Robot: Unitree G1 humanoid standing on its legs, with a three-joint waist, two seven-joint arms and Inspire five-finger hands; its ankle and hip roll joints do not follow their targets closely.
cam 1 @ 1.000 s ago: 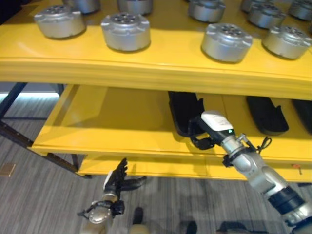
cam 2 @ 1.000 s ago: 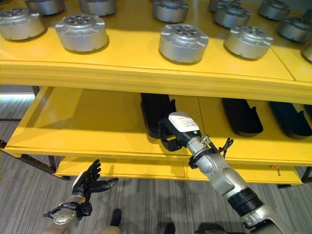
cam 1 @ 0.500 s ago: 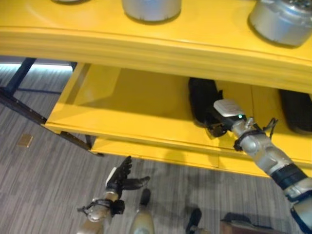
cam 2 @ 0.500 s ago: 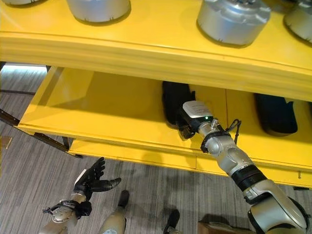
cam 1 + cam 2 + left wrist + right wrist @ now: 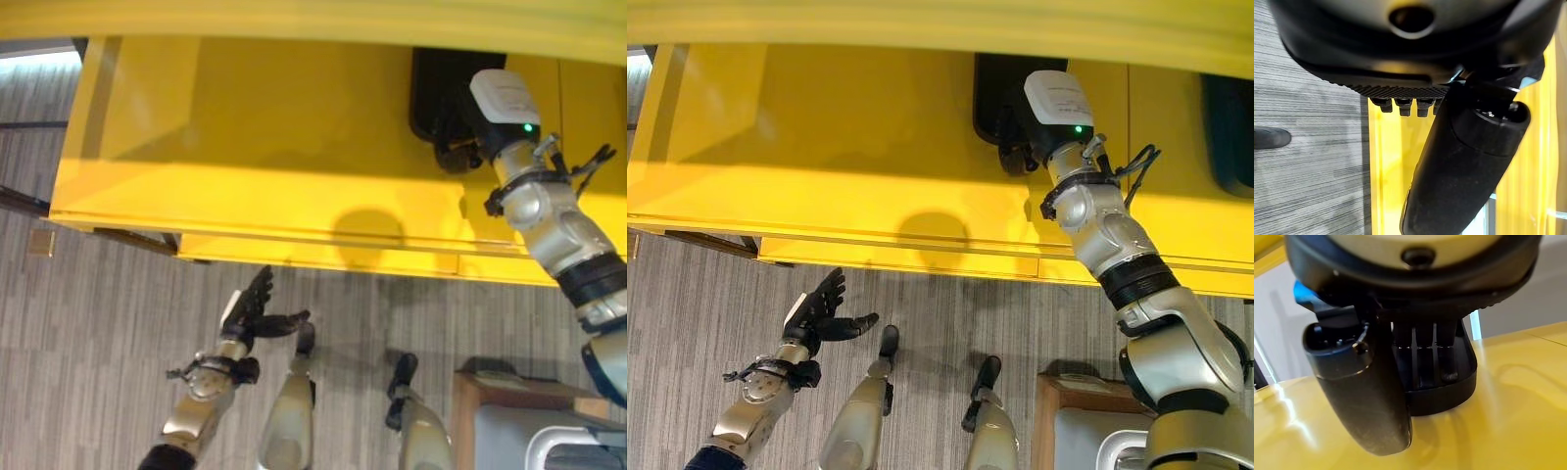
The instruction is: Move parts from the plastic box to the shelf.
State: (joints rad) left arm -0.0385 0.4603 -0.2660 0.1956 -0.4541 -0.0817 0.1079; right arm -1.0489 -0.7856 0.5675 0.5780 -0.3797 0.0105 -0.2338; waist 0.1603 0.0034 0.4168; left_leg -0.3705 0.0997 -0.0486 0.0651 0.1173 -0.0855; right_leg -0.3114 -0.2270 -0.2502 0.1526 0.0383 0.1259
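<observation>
A black moulded part [image 5: 436, 88] lies on the yellow shelf board [image 5: 245, 196], well back from its front edge. My right hand [image 5: 458, 149] reaches in over that edge. In the right wrist view its straight fingers [image 5: 1422, 357] lie on the black part [image 5: 1454, 391] and the thumb [image 5: 1366, 396] hangs beside it, and this hand is closed on the part. My left hand [image 5: 251, 315] hangs low over the grey floor, open and holding nothing, fingers spread. The left wrist view shows its thumb [image 5: 1464, 166] in front of the yellow shelf edge [image 5: 1386, 171].
A second black part [image 5: 1229, 137] lies further right on the same board. A brown wooden stand [image 5: 490, 397] with a grey box [image 5: 549, 436] in it sits on the floor at the lower right. A lower yellow board [image 5: 323, 257] juts out beneath the shelf.
The camera has tilted down, so the top shelf with the silver parts has left the picture. My right hand stays on the black part. The left hand keeps its open pose.
</observation>
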